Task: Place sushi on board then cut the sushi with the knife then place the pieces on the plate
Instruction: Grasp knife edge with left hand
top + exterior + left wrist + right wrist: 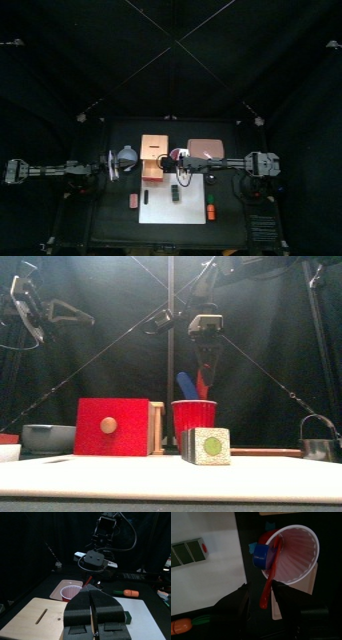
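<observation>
Red knife (268, 582) stands between the right gripper's (262, 588) parted jaws, so a skewed pull could topple its cup (194, 416), while the left gripper (93, 594) is pinched empty and the sushi roll (188, 552) waits on the cutting board (208, 582) by the table's front edge.

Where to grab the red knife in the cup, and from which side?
By the handle end of the red knife that sticks up past the red cup rim, coming down from above. The rest sits inside the cup, the blue knife close beside it. The right gripper brackets the handle, jaws open.
</observation>
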Available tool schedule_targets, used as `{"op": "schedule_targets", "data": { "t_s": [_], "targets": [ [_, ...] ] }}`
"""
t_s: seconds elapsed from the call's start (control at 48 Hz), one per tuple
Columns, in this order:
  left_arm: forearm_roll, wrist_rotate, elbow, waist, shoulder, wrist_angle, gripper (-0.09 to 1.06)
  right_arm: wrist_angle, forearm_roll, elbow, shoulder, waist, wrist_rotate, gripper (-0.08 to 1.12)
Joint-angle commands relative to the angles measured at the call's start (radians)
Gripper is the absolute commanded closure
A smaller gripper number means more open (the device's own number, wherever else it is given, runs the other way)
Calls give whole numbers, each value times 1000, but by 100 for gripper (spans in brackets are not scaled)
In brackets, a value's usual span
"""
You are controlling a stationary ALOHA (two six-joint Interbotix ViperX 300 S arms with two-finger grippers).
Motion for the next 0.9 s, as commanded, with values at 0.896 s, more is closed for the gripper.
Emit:
{"op": "schedule_targets", "data": {
  "t_s": [0.896],
  "targets": [
    [-2,0,-11,6,3,-6,87,38,-51,-61,9,-8,80,47]
  ]
}}
